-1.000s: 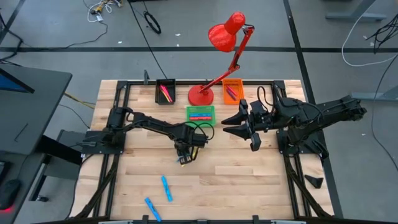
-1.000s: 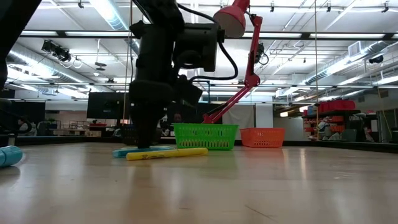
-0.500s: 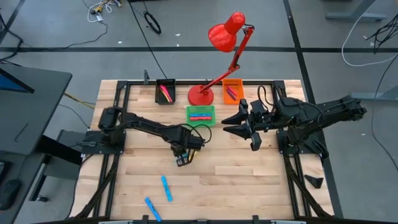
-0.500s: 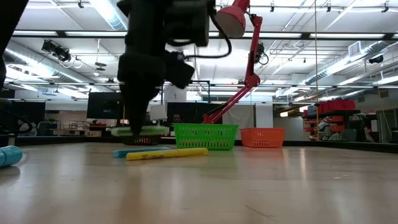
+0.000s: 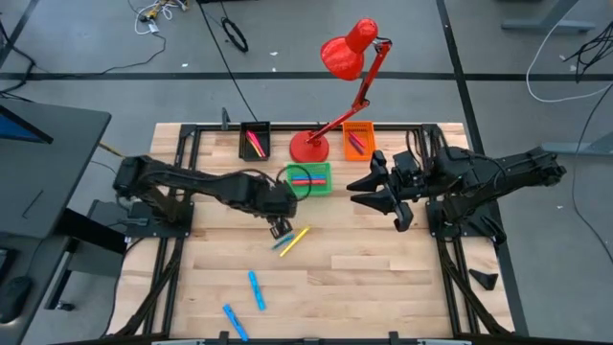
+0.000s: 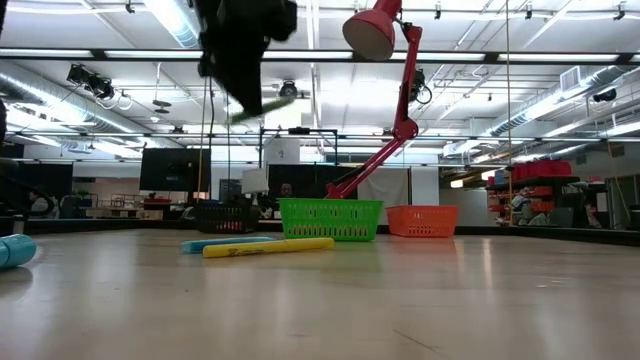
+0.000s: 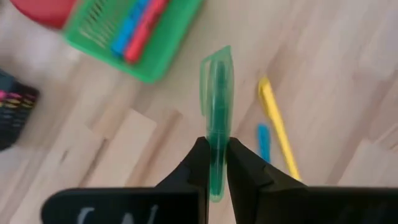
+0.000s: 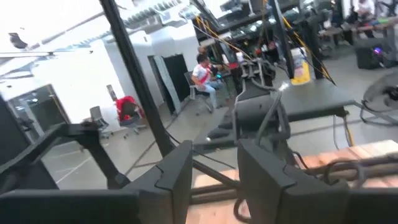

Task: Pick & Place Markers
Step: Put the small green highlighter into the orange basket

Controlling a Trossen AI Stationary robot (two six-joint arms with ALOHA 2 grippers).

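My left gripper (image 7: pixel 214 163) hangs over the middle of the table, shut on a green marker (image 7: pixel 216 93), seen high up in the low view (image 6: pixel 262 108). A yellow marker (image 5: pixel 297 238) and a short blue one (image 7: pixel 263 142) lie flat on the wood under it. Two more blue markers (image 5: pixel 256 289) (image 5: pixel 235 321) lie near the near edge. The green bin (image 5: pixel 308 178) holds blue and red markers. My right gripper (image 5: pixel 366 190) waits open, raised to the right of the green bin. My left gripper pinches the green marker between its two fingertips (image 7: pixel 200 163), near the marker's end closest to the wrist (image 7: pixel 215 180). The rest of the marker, cap end (image 7: pixel 217 62) foremost, sticks out past the fingertips. It is lifted clear of the table and tilted in the low view.
A red desk lamp (image 5: pixel 340 86) stands on its base (image 5: pixel 308 146) at the far edge between a black bin (image 5: pixel 255 142) and an orange bin (image 5: pixel 357 140), both holding markers. Bare wood lies along the table's near right part.
My left gripper has risen from the tabletop, shut on the green marker, and has drifted slightly toward the far edge. The green marker has gone from lying on the wood to hanging clear above it. The yellow and blue markers beside it have stayed put.
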